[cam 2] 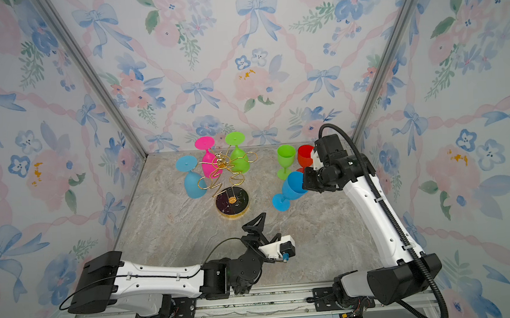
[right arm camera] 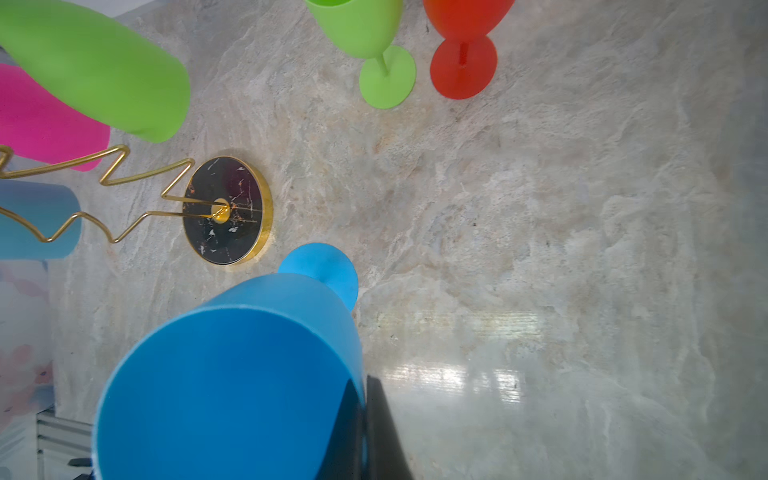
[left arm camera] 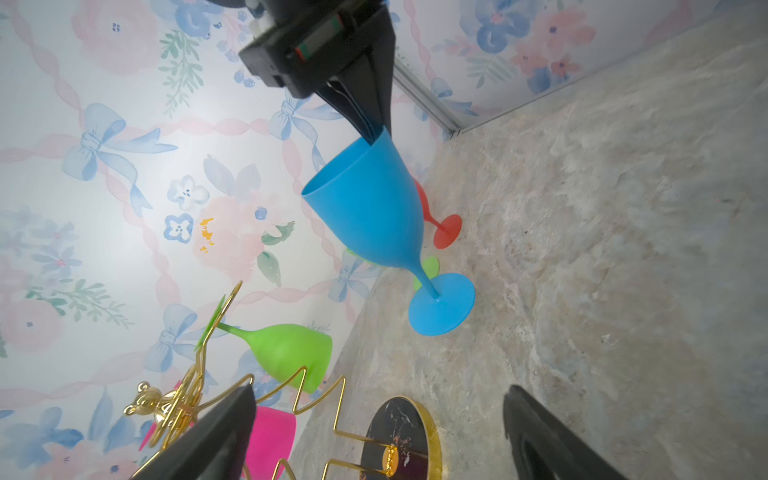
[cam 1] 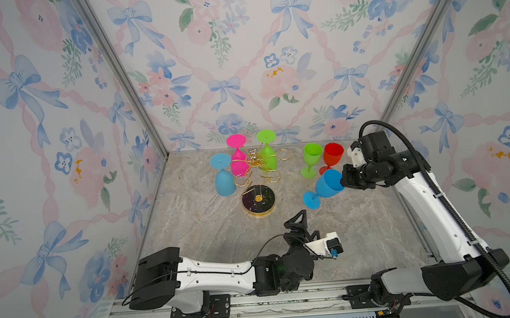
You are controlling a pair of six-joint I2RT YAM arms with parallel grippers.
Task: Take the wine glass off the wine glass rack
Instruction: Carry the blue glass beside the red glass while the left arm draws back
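Gold rack (cam 1: 254,159) (black marbled base (cam 1: 267,195)); blue glass (cam 1: 329,185); beige-veined tabletop (cam 1: 206,230); floral bow wallpaper (cam 1: 240,59)

Six wine glasses show in both top views: two blue, the hanging blue glass (cam 1: 225,183) and the tilted blue glass (cam 1: 329,183); two green, the hanging green glass (cam 1: 268,160) and the standing green glass (cam 1: 312,155); one pink glass (cam 1: 238,164); one red glass (cam 1: 333,155). There is one wine glass rack (cam 1: 266,202), with three glasses on it and three off it.
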